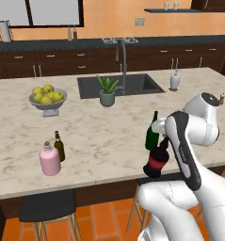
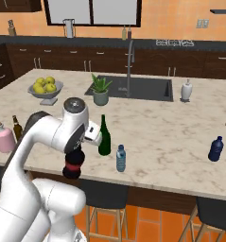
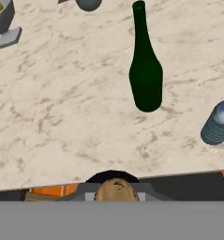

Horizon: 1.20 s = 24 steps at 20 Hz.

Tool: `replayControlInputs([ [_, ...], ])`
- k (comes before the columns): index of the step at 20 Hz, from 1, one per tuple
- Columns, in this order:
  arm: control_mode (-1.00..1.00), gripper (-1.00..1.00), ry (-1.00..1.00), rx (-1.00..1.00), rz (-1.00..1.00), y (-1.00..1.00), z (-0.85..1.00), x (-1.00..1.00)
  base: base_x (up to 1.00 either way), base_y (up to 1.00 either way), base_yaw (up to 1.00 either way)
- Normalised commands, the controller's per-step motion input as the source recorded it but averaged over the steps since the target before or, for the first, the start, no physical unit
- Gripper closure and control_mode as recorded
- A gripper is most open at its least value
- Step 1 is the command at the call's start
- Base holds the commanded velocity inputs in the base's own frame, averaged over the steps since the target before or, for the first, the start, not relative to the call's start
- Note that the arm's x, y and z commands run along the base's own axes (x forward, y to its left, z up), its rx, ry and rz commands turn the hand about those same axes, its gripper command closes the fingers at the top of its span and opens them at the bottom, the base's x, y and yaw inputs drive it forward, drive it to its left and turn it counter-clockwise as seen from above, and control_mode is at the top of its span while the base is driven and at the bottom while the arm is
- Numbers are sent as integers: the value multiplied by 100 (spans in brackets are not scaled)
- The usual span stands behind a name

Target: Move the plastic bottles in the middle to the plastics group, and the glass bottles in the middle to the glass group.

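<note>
Your gripper [image 1: 164, 141] is clamped on the neck of the black bottle [image 1: 156, 164], which hangs at the counter's [image 1: 109, 141] near edge, seemingly lifted. It has not reached the pink flask [image 1: 50, 160] and brown bottle [image 1: 60, 146] yet. The green bottle [image 2: 104, 137] and water bottle [image 2: 121, 158] wait in the middle. The hand view shows the cork [image 3: 115, 190] between the fingers.

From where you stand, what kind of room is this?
A home kitchen, it seems. A marble-topped island has a built-in sink with a tall faucet, dark cabinets line the back wall, and a bowl of fruit sits out.
</note>
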Motion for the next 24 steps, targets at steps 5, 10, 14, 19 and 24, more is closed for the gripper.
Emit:
replayControlInputs([
  [5,-100,100,-7,0,0,95,20,-12,0,0,0],
  [10,-100,100,-15,0,-1,100,18,3,0,0,0],
  [14,-100,100,-13,-5,0,89,9,26,0,0,0],
  [19,-100,100,-19,-5,0,80,5,34,0,0,0],
  [24,-100,100,2,0,0,57,4,42,0,0,0],
])
